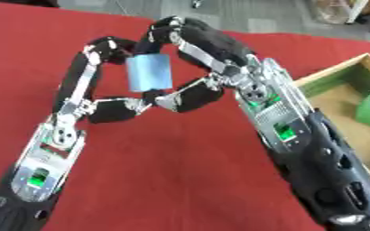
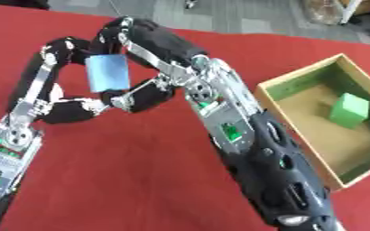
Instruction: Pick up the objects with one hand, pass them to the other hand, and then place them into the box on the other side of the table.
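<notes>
- The light blue block (image 1: 150,72) hangs above the red table (image 1: 164,180), caught between both robot hands: the left robot hand (image 1: 101,90) has finger and thumb curled around its left side, and the right robot hand (image 1: 190,67) curls over its top and under its bottom edge.
- The handover looks mid-way. If the left robot hand lets go before the right one has a true pinch, the block could fall to the table.
- Fingertips of the two hands crowd together at the block's lower corner; they may snag as one withdraws and twist the block out.
- How much finger pad actually bears on the block I cannot quite tell.
- The wooden box (image 2: 298,79), holding a green block (image 2: 349,110), sits well apart to the right; a tilted hold could slip during that carry.
</notes>
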